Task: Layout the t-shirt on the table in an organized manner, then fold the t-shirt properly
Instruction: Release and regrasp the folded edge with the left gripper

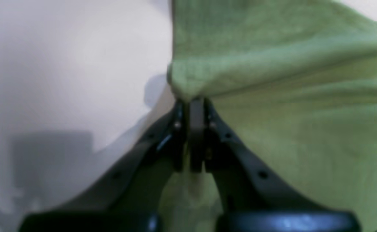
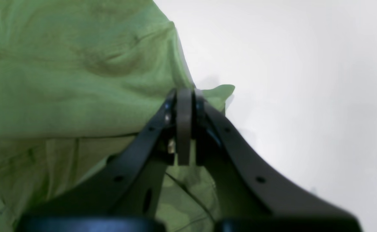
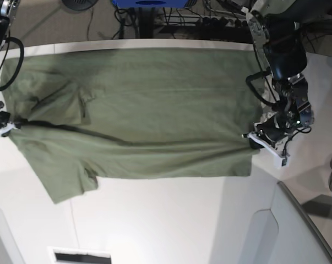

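T-shirt (image 3: 138,110), spread across the surface (image 3: 166,220), is pinched at opposite edges by the closed left gripper (image 1: 194,102) and closed right gripper (image 2: 184,91).

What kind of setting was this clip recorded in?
Likely a robotics lab or workshop: a white table holding a spread t-shirt, with tangled cables and equipment on the floor behind.
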You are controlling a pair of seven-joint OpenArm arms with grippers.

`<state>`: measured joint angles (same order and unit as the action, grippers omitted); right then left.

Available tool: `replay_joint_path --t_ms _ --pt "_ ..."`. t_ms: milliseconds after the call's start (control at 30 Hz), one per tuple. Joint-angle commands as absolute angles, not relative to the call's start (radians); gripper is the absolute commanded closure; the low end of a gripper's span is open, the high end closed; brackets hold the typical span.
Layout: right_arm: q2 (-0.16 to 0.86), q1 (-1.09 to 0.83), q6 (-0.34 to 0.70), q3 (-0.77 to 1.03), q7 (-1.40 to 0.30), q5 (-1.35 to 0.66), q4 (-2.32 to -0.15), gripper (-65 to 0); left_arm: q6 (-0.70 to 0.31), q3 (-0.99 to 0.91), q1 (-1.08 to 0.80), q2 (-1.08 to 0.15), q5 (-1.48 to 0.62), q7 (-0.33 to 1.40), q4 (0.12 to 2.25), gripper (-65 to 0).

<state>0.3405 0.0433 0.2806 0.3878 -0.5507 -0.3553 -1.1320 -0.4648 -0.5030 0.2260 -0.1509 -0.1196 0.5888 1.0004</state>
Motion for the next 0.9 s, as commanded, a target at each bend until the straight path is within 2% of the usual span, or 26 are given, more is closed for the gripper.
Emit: replay_joint_path --t_ms 0,133,400,633,800,867 --pt "0.363 0.059 0.282 0.39 -0.527 -0.358 -1.147 0.0 -0.467 -0.501 0.234 -0.163 -0.128 0.587 1.061 0.0" --pt "0.363 0.067 0.283 0.39 -0.526 -0.358 -1.152 0.0 -0.467 -0.441 0.171 -0.165 -0.128 0.665 1.211 0.0" --pt "0.361 0.067 0.283 0.392 -0.529 -0.361 -1.153 0.0 -0.467 -0.371 0.005 -0.151 -0.128 0.668 1.495 0.0" --pt "0.328 0.061 0.283 0.397 -0.533 -0.361 -1.145 0.0 -0.467 -0.343 -0.09 -0.151 -0.128 0.668 1.529 0.0" --pt "0.312 0.074 0.28 0.401 -0.611 -0.36 -1.147 0.0 -0.467 -0.348 -0.12 -0.159 -0.12 0.668 1.531 0.0" --pt "0.312 0.09 0.278 0.401 -0.624 -0.36 -1.147 -4.2 -0.467 -0.346 -0.127 -0.16 -0.12 0.668 1.532 0.0"
